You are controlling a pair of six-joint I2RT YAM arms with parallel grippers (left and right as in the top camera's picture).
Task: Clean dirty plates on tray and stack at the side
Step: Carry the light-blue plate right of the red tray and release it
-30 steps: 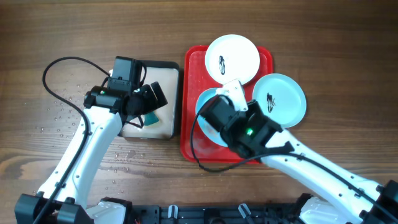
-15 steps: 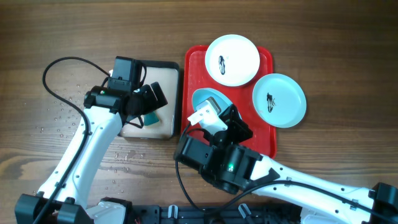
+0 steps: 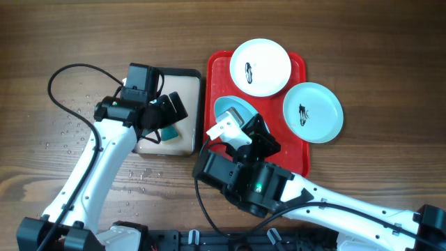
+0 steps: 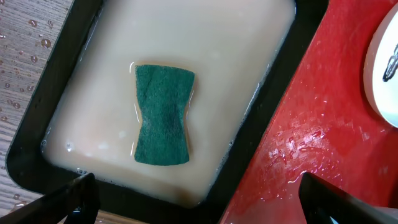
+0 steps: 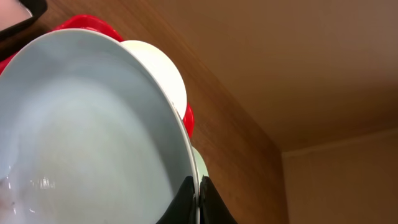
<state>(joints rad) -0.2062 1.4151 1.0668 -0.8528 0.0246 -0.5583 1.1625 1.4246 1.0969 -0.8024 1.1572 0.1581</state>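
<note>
Right hand [image 5: 198, 198] clamps rim of blue plate [image 5: 87, 124].

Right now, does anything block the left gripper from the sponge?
Nothing visible. The left gripper hangs open over the black-rimmed tray; the green sponge lies uncovered in the milky liquid below. The right gripper holds its light blue plate apart, over the red tray.

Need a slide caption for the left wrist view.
Green sponge lying in cloudy liquid in the black tray, wet red tray alongside.
</note>
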